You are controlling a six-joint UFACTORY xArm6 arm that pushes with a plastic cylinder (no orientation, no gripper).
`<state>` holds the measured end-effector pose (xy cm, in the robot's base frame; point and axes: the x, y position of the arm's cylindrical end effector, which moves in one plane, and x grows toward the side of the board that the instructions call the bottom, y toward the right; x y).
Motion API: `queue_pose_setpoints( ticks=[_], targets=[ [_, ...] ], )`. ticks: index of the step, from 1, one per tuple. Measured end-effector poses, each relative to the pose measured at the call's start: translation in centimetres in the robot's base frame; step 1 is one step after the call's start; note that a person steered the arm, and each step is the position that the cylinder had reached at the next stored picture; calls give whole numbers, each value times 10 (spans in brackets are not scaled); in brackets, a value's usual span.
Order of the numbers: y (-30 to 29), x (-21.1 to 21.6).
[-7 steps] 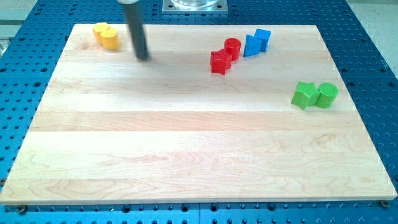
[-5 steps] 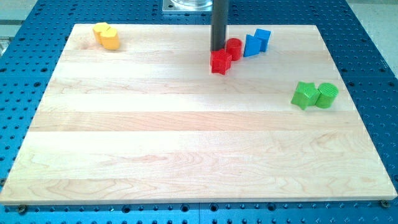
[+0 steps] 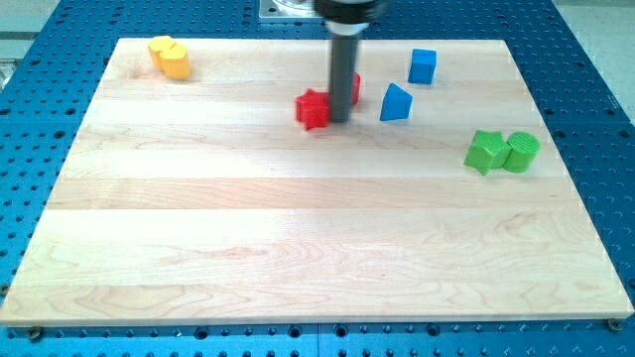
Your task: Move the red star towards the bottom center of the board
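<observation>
The red star lies on the wooden board in the upper middle, a bit blurred. My tip is right beside the star's right edge, touching or nearly touching it. A red cylinder is mostly hidden behind the rod, just up and right of the tip.
A blue triangular block lies right of the rod and a blue cube is above it. A green star and a green cylinder sit together at the right. A yellow block is at the top left.
The rod swept from the top left to the red blocks, then down. The red star slid left and down, the blue triangular block shifted down, and the blue cube now stands apart.
</observation>
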<state>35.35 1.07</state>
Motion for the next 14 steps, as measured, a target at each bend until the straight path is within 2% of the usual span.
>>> queue_pose_setpoints(
  ticks=[1,2,3,4,5,6,7,8,9,11,12,13,14],
  targets=[
    [66,-36],
    [88,-79],
    [71,-101],
    [-10,-53],
    [-52,-33],
    [-46,-12],
    [-46,69],
    [-47,94],
    [-31,77],
    [-46,161],
    [-29,112],
    [1,158],
    [-13,204]
  ],
)
